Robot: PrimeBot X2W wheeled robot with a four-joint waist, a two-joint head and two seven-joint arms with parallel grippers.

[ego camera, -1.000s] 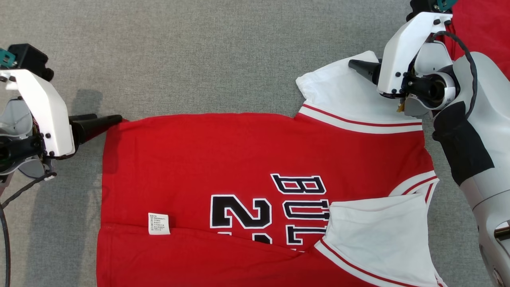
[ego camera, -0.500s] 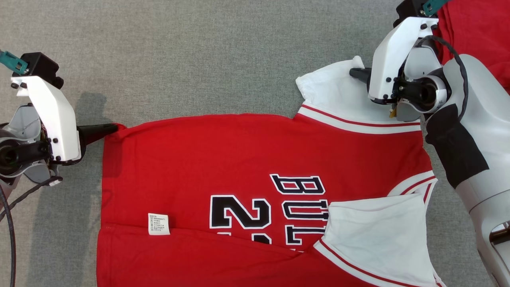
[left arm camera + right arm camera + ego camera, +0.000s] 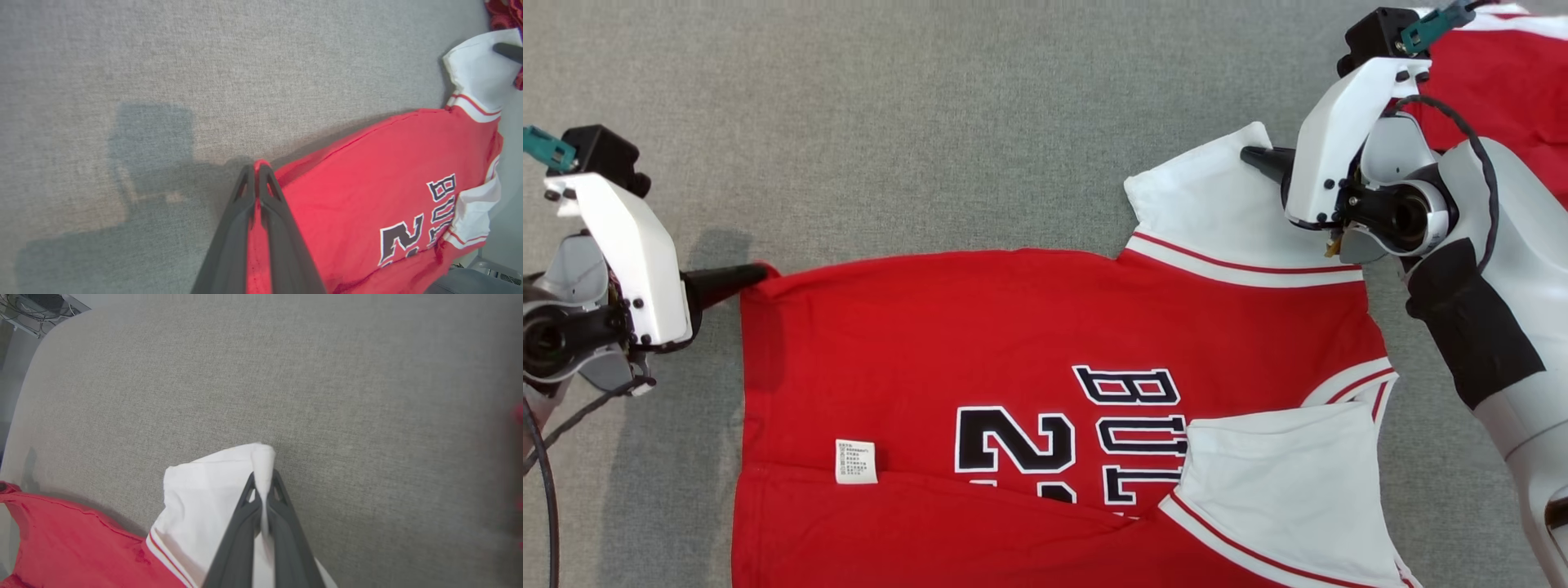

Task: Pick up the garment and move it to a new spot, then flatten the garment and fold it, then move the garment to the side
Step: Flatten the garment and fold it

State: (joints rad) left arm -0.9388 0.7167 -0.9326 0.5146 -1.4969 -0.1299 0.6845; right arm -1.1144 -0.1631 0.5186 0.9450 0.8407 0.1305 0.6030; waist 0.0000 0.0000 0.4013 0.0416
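A red jersey [image 3: 980, 327] with white sleeves and black lettering lies spread on the grey cloth surface, its near part folded over with a white label [image 3: 856, 461] showing. My left gripper [image 3: 756, 273] is shut on the jersey's red hem corner [image 3: 261, 165] at the left. My right gripper [image 3: 1250, 155] is shut on the edge of the far white sleeve [image 3: 1217, 204], and white cloth [image 3: 261, 457] pokes out between the fingers in the right wrist view. The other white sleeve [image 3: 1290, 482] lies folded over the lettering at the lower right.
Another red garment [image 3: 1503, 90] lies at the far right behind my right arm. The grey cloth surface [image 3: 890, 106] stretches bare beyond the jersey. A cable [image 3: 547, 457] hangs by my left arm.
Both grippers, now closed on the jersey, have lifted its far edge slightly; the head camera has shifted, so the jersey sits a little lower in the picture and more of the second red garment shows.
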